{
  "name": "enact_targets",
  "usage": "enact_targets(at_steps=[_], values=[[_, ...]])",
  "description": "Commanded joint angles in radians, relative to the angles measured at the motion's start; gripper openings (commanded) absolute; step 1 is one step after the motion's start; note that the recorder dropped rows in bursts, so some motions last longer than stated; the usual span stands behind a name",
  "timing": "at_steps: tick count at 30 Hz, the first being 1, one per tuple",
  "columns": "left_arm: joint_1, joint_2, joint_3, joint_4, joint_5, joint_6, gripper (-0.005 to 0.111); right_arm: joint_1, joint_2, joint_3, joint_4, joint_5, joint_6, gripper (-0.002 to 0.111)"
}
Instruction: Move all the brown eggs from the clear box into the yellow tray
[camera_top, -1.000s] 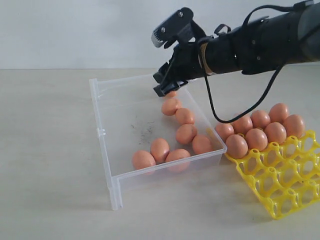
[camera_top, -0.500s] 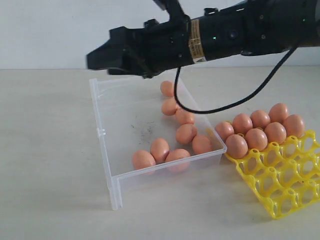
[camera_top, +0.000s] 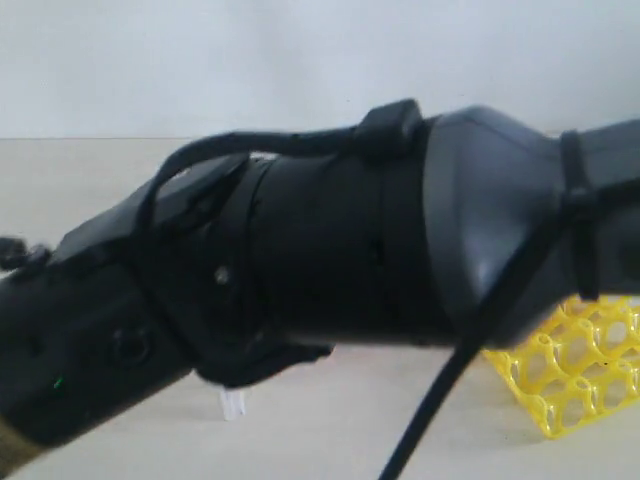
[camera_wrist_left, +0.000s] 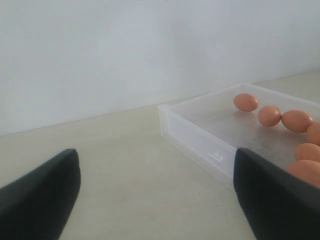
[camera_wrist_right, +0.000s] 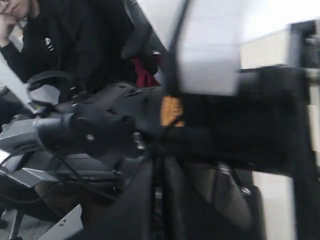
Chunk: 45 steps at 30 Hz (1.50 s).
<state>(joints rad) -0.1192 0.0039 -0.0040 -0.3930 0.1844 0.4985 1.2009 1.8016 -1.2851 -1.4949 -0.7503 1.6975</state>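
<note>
The right arm (camera_top: 350, 270) fills the exterior view and hides the clear box and its brown eggs there; only a box corner (camera_top: 232, 403) and part of the yellow tray (camera_top: 570, 370) show. In the left wrist view the clear box (camera_wrist_left: 200, 140) lies on the table with several brown eggs (camera_wrist_left: 269, 115) along its far side. My left gripper (camera_wrist_left: 155, 160) hangs open over bare table beside the box, with nothing between its fingers. In the right wrist view my right gripper (camera_wrist_right: 160, 200) is shut, nothing visible between its fingers, and it points away from the table.
A black cable (camera_top: 440, 400) hangs from the right arm. The right wrist view shows another black robot arm (camera_wrist_right: 115, 125) and a seated person in dark clothes (camera_wrist_right: 60, 40) beyond. A pale wall (camera_wrist_left: 150, 50) stands behind the table.
The right arm has swung left across the box and come close to the exterior camera, now covering box and eggs. Its gripper has gone from open to shut. The left gripper is unchanged.
</note>
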Motion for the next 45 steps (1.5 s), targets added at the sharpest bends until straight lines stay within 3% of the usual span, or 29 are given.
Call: enact_targets(at_steps=[1, 5, 9, 10, 11, 12, 13, 14, 16, 22, 27, 33, 34, 35, 37, 38, 40, 42, 45], values=[[-0.006, -0.004, 0.004, -0.007, -0.007, -0.008, 0.078, 0.066, -0.014, -0.004, 0.059, 0.025, -0.082, 0.000], [-0.006, -0.004, 0.004, -0.007, -0.007, -0.008, 0.078, 0.097, -0.028, 0.001, 0.186, 0.066, -0.207, 0.000], [-0.006, -0.004, 0.004, -0.007, -0.007, -0.008, 0.078, 0.170, -0.097, 0.034, 0.566, 0.304, -0.566, 0.000], [-0.006, -0.004, 0.004, -0.007, -0.007, -0.008, 0.078, 0.228, -0.136, 0.041, 0.870, 0.506, -0.857, 0.000], [-0.006, -0.004, 0.004, -0.007, -0.007, -0.008, 0.078, 0.250, -0.149, 0.039, 0.962, 0.557, -1.030, 0.000], [-0.006, -0.004, 0.004, -0.007, -0.007, -0.008, 0.078, 0.276, -0.167, 0.039, 1.129, 0.577, -1.376, 0.000], [-0.006, -0.004, 0.004, -0.007, -0.007, -0.008, 0.078, 0.292, -0.177, 0.039, 1.219, 0.587, -1.505, 0.000], [-0.006, -0.004, 0.004, -0.007, -0.007, -0.008, 0.078, 0.318, -0.188, 0.041, 1.465, 0.630, -1.815, 0.000], [-0.006, -0.004, 0.004, -0.007, -0.007, -0.008, 0.078, 0.331, -0.194, 0.041, 1.714, 0.643, -2.101, 0.000], [-0.006, -0.004, 0.004, -0.007, -0.007, -0.008, 0.078, 0.331, -0.187, 0.041, 1.750, 0.590, -2.071, 0.000], [-0.006, -0.004, 0.004, -0.007, -0.007, -0.008, 0.078, 0.331, -0.188, 0.041, 2.091, 0.479, -2.449, 0.004], [-0.006, -0.004, 0.004, -0.007, -0.007, -0.008, 0.078, 0.279, -0.188, 0.041, 2.231, 0.426, -2.466, 0.036], [-0.006, -0.004, 0.004, -0.007, -0.007, -0.008, 0.078, 0.258, -0.188, 0.041, 2.318, 0.443, -2.495, 0.043], [-0.006, -0.004, 0.004, -0.007, -0.007, -0.008, 0.078, 0.211, -0.188, 0.041, 2.528, 0.468, -2.582, 0.058], [-0.006, -0.004, 0.004, -0.007, -0.007, -0.008, 0.078, 0.132, -0.188, 0.052, 2.849, 0.394, -2.759, 0.076], [-0.006, -0.004, 0.004, -0.007, -0.007, -0.008, 0.078, 0.111, -0.186, 0.052, 2.889, 0.340, -2.797, 0.075], [-0.006, -0.004, 0.004, -0.007, -0.007, -0.008, 0.078, 0.059, -0.186, 0.050, 2.843, 0.349, -2.767, 0.073], [-0.006, -0.004, 0.004, -0.007, -0.007, -0.008, 0.078, 0.052, -0.186, 0.049, 2.633, 0.358, -2.637, 0.073], [-0.006, -0.004, 0.004, -0.007, -0.007, -0.008, 0.078, 0.054, -0.186, 0.046, 2.465, 0.337, -2.631, 0.073]])
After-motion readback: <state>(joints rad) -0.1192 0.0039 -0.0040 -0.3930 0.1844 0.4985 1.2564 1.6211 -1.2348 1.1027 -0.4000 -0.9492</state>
